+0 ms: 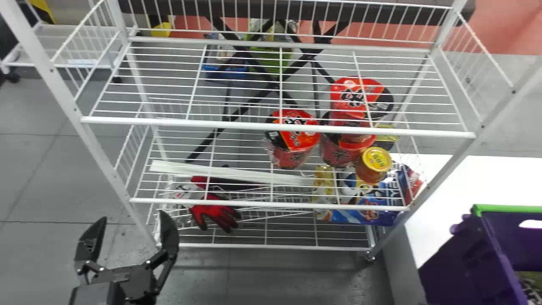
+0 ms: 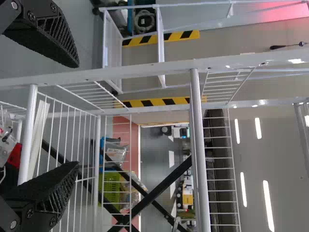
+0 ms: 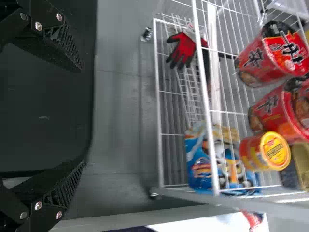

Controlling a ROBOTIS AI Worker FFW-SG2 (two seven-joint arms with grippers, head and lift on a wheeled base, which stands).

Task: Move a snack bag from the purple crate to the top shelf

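The purple crate runs off the head view's right and bottom edges; its contents show too little to identify. The yellow-lidded tub partly hides the blue packet. Crossed black struts cover parts of the green basket. The right wrist view's edge cuts off red noodle cups.

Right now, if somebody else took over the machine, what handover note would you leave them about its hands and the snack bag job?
Left hand: open, holding nothing, in front of the shelves at their left.
Right hand: open, holding nothing.
Crate: at the right of the shelves. Something greenish shows inside; I can't tell whether it is a snack bag.
Done: no snack bag is on the top shelf yet.
Left: find a bag in the crate, grip it, lift it out and lay it on the top shelf.
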